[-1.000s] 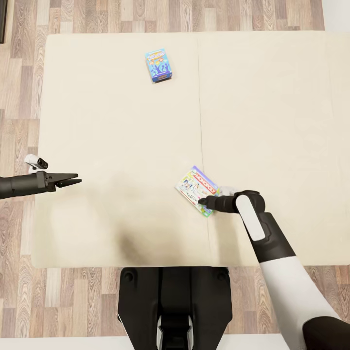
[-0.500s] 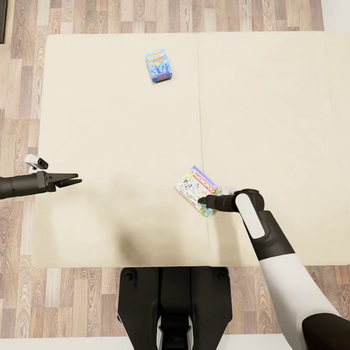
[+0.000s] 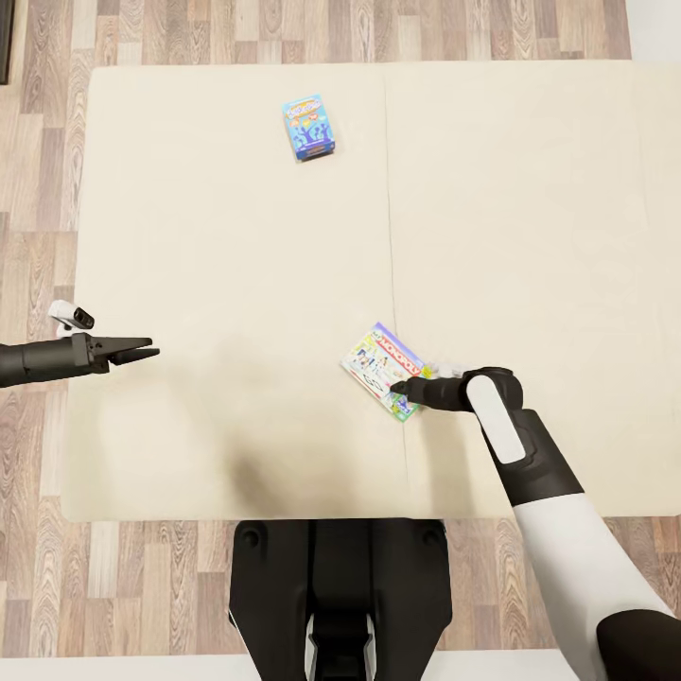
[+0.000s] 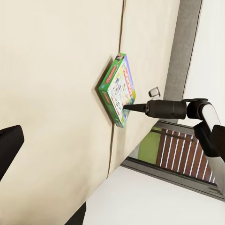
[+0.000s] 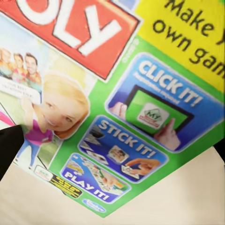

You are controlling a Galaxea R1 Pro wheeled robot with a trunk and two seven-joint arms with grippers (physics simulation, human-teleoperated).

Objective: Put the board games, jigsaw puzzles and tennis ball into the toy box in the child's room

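The right hand [image 3: 397, 387] sits low over the near corner of the white board game box with multicoloured edges [image 3: 381, 367], which lies flat on the wide cream two-part mattress bed [image 3: 236, 236], across the centre seam, below the middle of the head view. Against the pictures from a second ago, that arm has drawn back a touch toward the lower right while the box has not budged. From the left wrist view the hand tapers to a point touching the box's edge, so I can't tell whether the fingers are spread or pinched; no grasp looks made yet. The right wrist view is pressed close on the printed lid, a dark fingertip [image 5: 9, 150] at its margin. The left hand [image 3: 142, 352] hangs at the left edge of the frame, its two fingers parted, holding nothing. The small teal-blue board game box [image 3: 308, 127] waits in the upper part of the frame, well apart. Both bed games still need collecting
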